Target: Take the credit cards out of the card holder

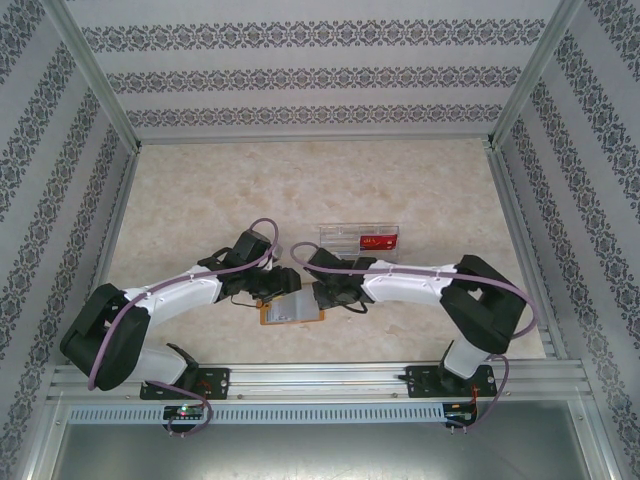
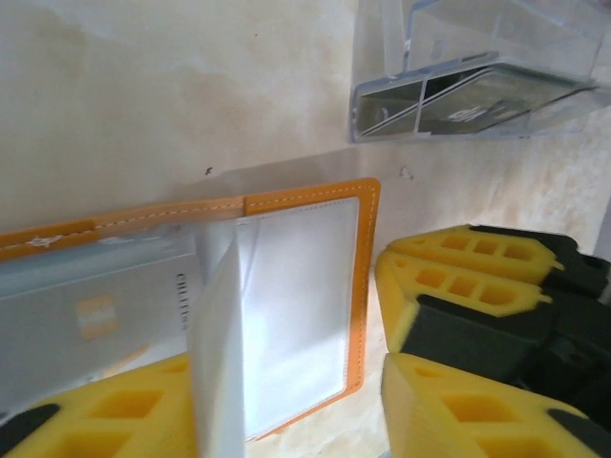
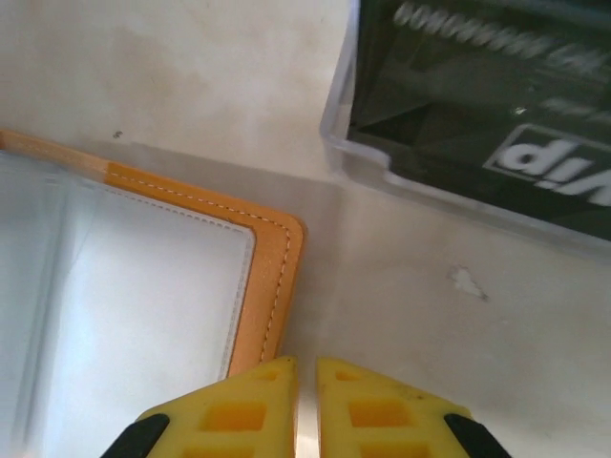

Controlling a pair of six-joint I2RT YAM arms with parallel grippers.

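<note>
The orange-tan card holder (image 1: pixel 291 309) lies open on the table between both grippers, its grey translucent pockets (image 2: pixel 305 296) facing up. A whitish credit card (image 2: pixel 95 315) with an orange chip shows through the left pocket. A pale thin leaf (image 2: pixel 218 363) stands on edge at the fold, leaning on my left finger (image 2: pixel 105 410); I cannot tell if it is a card or a pocket leaf. My left gripper (image 2: pixel 286 382) is open over the right pocket. My right gripper (image 3: pixel 306 367) is at the holder's corner (image 3: pixel 272 277), with only a thin slit between its fingers and nothing in it.
A clear plastic tray (image 1: pixel 345 240) stands just behind the holder, with a red card (image 1: pixel 378 241) in it. A black card (image 3: pixel 477 105) with white lettering lies in its near compartment. The right gripper's fingers (image 2: pixel 458 272) sit close beside my left one. Patterned walls enclose the table.
</note>
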